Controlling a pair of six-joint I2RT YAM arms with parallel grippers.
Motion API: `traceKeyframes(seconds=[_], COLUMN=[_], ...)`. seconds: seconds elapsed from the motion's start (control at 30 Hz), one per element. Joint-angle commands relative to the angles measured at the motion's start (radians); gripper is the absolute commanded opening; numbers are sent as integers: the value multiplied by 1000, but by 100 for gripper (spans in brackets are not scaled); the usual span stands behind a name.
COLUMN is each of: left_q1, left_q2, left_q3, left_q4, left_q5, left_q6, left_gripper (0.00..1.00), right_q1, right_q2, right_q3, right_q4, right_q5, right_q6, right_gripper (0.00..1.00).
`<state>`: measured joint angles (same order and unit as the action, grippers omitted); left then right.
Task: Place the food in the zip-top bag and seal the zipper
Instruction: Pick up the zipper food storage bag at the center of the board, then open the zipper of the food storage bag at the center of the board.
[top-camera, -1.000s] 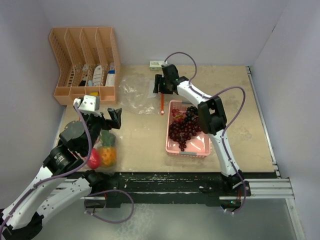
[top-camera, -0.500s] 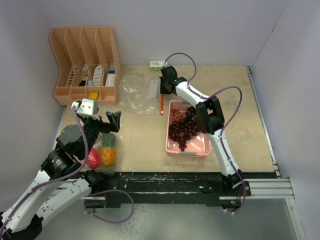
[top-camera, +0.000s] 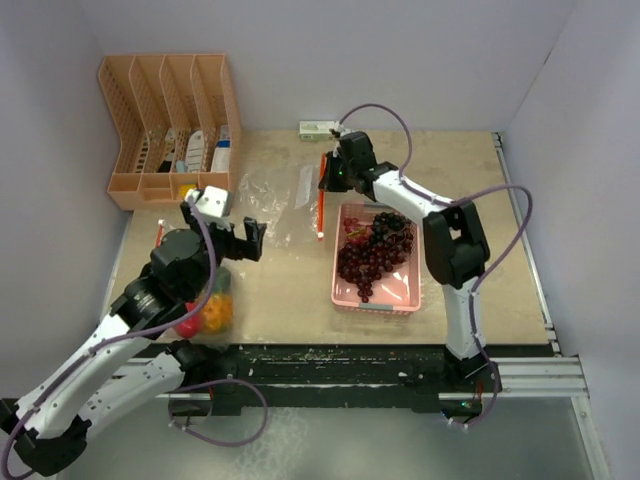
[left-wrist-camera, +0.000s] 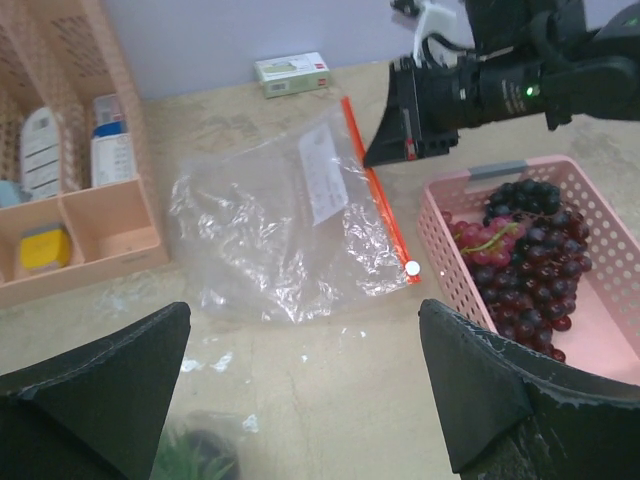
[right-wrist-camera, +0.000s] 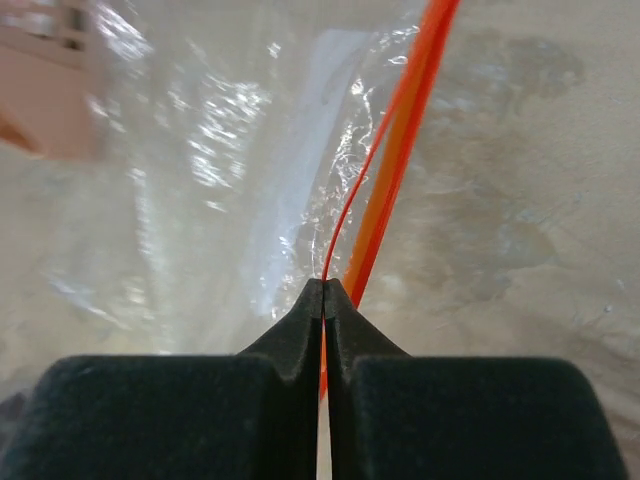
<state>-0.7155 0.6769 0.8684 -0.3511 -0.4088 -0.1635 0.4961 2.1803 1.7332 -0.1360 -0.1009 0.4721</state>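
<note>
The clear zip-top bag (top-camera: 278, 190) lies at the back of the table, its orange zipper (top-camera: 321, 208) along its right side. My right gripper (top-camera: 328, 178) is shut on one lip of the zipper (right-wrist-camera: 400, 150), which runs between its fingertips (right-wrist-camera: 345, 305). My left gripper (left-wrist-camera: 303, 310) hovers open and empty just in front of the bag (left-wrist-camera: 270, 220). Dark purple grapes (top-camera: 368, 255) fill a pink basket (top-camera: 402, 300) right of the bag. An orange pineapple (top-camera: 215, 312) and a red piece (top-camera: 187, 322) lie under my left arm.
An orange desk organizer (top-camera: 170, 120) with small items stands at the back left. A small box (top-camera: 317, 127) lies against the back wall. Walls close in the table on three sides.
My right gripper has shut on the bag's zipper and shifted slightly right. My left arm has moved down and right toward the bag, still open.
</note>
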Motion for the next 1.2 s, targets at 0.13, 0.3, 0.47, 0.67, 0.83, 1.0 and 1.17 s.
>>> traceKeyframes(seconds=[0.13,0.3,0.47,0.67,0.83,1.0,1.17], left_q1=[2,3,3,3,3,3,4], left_q2=[256,360,412,445,479,498,523], left_q3=[-35,-34,-41,-90,-98,-122,-134], left_q4=[248,370,452,576,579,632,640], left_q5=[212,259,245,242,196,150,76], left_q6=[11,-43,-85,-129,-150,-170,-198], left_gripper=[88,86,85,86,84,82,78], right_q1=[11,28,53,90,109,123,135], right_q2=[-246,-308,-364,-384,-403,-416,-433], right_q3=[-162,-201,-244,-251,-244,-249,-257], right_q4=[179,201,224,224,213,202,201], right_q5=[-160,-200,-200,-190,-181,-178,-171], right_q6=[68,98,130,150,156,160,160], right_gripper=[0,0,0,0,0,0,0])
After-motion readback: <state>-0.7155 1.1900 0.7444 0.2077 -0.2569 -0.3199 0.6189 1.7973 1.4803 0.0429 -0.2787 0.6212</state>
